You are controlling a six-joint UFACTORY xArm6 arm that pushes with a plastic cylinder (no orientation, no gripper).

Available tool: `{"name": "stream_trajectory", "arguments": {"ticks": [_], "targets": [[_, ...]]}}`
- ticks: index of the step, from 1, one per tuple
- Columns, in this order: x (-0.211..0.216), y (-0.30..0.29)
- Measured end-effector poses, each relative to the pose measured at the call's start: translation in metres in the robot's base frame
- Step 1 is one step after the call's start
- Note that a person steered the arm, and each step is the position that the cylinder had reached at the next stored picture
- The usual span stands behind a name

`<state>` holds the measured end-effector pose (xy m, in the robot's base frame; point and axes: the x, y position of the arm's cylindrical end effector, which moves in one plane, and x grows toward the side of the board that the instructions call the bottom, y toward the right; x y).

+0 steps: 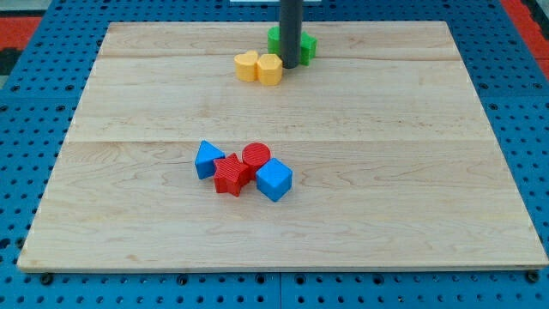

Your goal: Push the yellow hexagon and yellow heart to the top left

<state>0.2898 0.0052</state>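
Observation:
The yellow heart (pixel 246 65) and the yellow hexagon (pixel 269 69) lie side by side, touching, near the view's top, just left of centre. My tip (pixel 290 66) stands right next to the hexagon's right side, at or near contact. Green blocks sit behind the rod: one (pixel 275 39) to its left and one (pixel 307 46) to its right, their shapes partly hidden by the rod.
A cluster sits at the board's middle: a blue triangle (pixel 207 160), a red star (pixel 230 174), a red cylinder (pixel 256 156) and a blue cube (pixel 274 180). The wooden board (pixel 412 172) lies on a blue perforated table.

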Motion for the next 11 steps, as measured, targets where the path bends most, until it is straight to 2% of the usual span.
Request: {"name": "stream_trajectory", "arguments": {"ticks": [1, 3, 4, 5, 7, 8, 9, 11], "targets": [[0.003, 0.002], [-0.024, 0.093], [-0.008, 0.116], [0.050, 0.081], [0.015, -0.051], [0.014, -0.113], [-0.006, -0.141], [-0.010, -0.218]]}}
